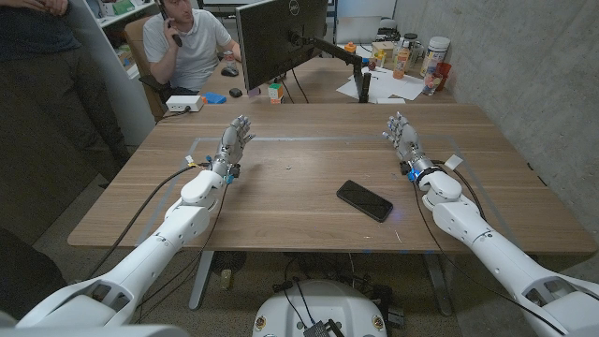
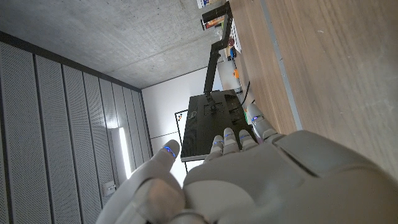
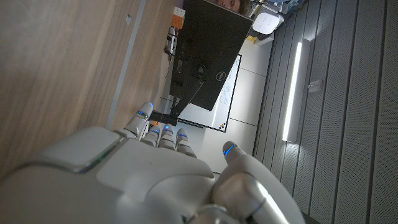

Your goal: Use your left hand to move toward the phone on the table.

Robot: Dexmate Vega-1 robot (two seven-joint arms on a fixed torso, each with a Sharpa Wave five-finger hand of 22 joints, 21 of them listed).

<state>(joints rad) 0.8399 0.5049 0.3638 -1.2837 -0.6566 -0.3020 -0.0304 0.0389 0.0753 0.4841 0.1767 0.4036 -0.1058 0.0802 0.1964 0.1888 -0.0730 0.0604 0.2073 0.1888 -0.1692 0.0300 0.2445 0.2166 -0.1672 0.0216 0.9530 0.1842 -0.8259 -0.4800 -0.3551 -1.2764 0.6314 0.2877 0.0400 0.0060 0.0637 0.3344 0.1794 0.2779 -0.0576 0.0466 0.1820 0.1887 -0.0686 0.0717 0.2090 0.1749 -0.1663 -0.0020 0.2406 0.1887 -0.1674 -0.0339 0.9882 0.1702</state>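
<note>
Wooden surface (image 1: 299,150) carries a black phone (image 1: 365,200), lying flat toward the robot's right of middle, nearer the right hand (image 1: 404,134) than the left hand (image 1: 234,142). The left hand stands on its edge at the left side, palm upright, fingers spread and reaching away from the robot, holding nothing, well apart from the phone. The right hand stands likewise, fingers apart and empty, just beyond the phone. Behind the surface stand a dark monitor (image 1: 279,39) and a seated person (image 1: 192,47).
</note>
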